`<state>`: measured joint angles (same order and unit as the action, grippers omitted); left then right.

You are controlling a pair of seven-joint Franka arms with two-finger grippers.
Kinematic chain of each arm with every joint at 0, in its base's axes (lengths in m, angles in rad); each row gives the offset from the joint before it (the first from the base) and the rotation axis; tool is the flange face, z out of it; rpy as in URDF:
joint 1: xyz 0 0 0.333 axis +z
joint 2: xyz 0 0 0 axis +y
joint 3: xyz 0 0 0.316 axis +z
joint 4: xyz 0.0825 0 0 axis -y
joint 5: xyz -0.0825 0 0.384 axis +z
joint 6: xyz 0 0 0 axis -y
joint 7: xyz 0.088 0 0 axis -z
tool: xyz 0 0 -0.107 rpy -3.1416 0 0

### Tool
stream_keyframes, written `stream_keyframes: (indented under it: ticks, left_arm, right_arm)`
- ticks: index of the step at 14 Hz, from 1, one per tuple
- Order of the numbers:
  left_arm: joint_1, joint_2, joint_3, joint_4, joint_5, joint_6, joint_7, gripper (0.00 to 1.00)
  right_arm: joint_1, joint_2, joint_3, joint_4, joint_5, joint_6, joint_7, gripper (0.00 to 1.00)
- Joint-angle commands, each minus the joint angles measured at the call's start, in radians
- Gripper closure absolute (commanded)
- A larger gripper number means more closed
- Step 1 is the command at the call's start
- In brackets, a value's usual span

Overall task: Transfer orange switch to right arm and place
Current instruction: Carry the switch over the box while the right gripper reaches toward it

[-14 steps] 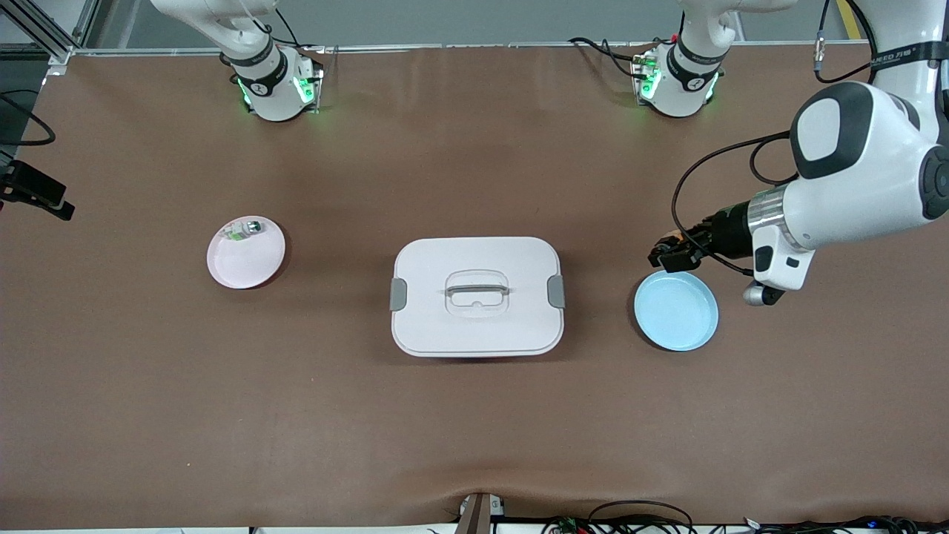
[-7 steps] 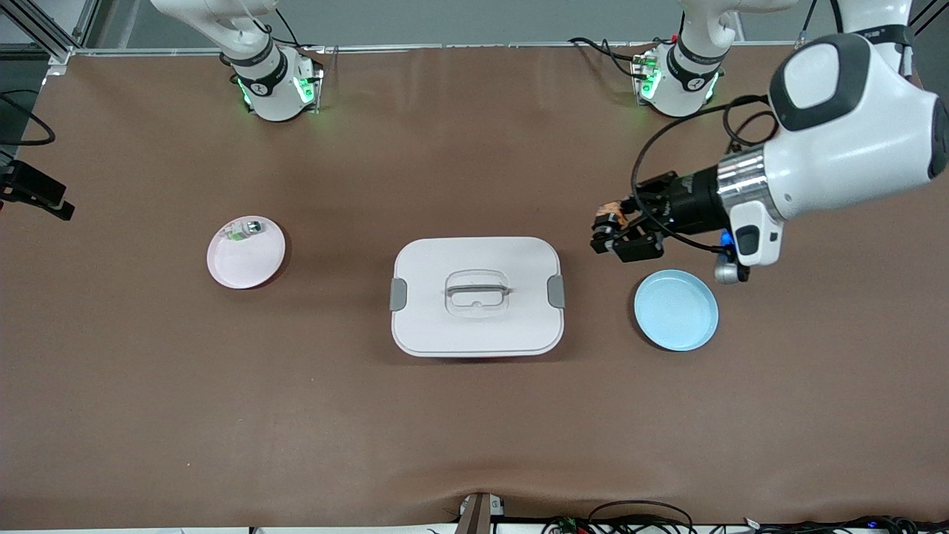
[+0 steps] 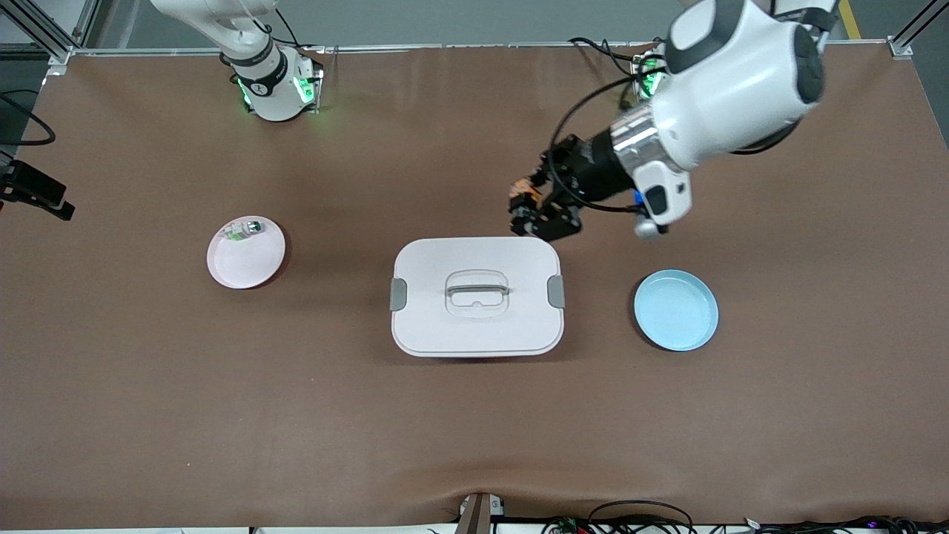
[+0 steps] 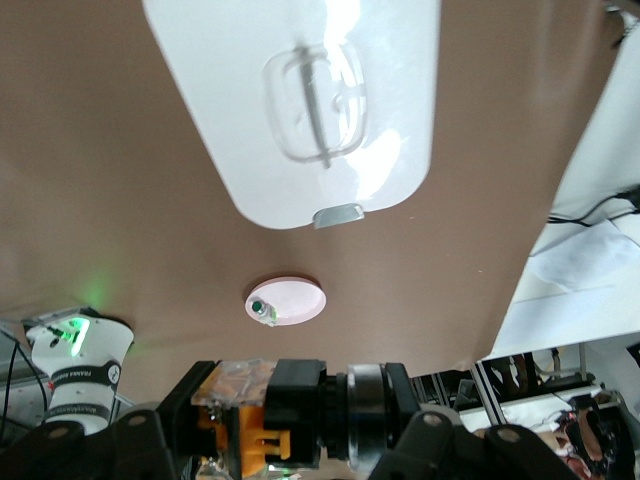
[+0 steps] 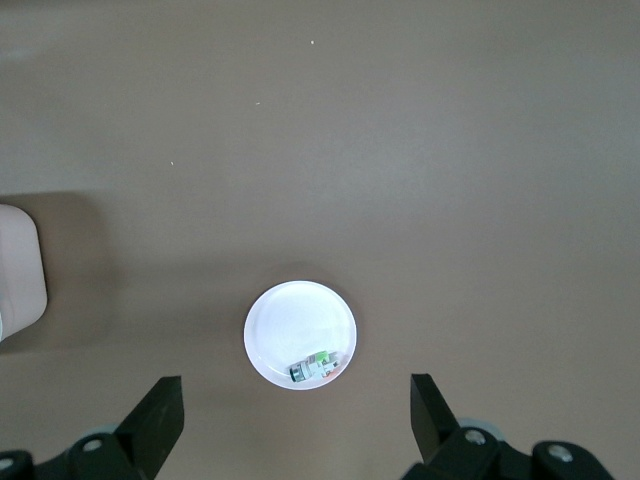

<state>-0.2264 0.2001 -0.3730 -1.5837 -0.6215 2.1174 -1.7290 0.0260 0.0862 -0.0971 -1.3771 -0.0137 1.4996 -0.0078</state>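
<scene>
L gripper (image 3: 528, 211): up in the air over the bench (image 3: 148, 386), just off the lidded white box's (image 3: 476, 326) edge twd the robot bases; fingers clamped tight on the orange switch (image 3: 525, 190).
Orange switch: pinched betw L fingers, orange cap poking out at the tip; in L wrist view it's the orange bit (image 4: 240, 435) wedged in the jaws, clear wrap over it.
R gripper (image 5: 297, 425): waiting high over the pink plate (image 5: 275, 320), fingers (image 5: 160, 410) spread wide apart, nothing betw them. Arm itself barely in front view, only finger end.
Pink plate (image 3: 241, 268): twd R arm's end of bench, silver-and-green switch (image 3: 244, 230) lying at its rim.
White box: mid-bench, lid on, grey clips at both ends, handle flat.
Blue plate (image 3: 675, 310): twd L arm's end, beside box.
</scene>
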Motion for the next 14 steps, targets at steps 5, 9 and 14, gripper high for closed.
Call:
stream_keyframes:
  ticks: [5,9,14]
  left_arm:
    - [-0.152,0.082,0.0,0.06,0.074,0.098,-0.167,0.75]
    - [-0.168,0.105,0.002,0.06,0.108,0.101,-0.193,0.75]
    - [-0.169,0.11,0.003,0.07,0.112,0.101,-0.193,0.75]
  right_arm:
    - [0.006,-0.005,-0.004,0.012,0.017,0.07,0.005,0.0]
    - [0.05,0.003,-0.003,0.009,0.041,0.062,0.003,0.0]
    - [0.155,0.024,-0.004,-0.002,0.144,0.054,0.006,0.0]
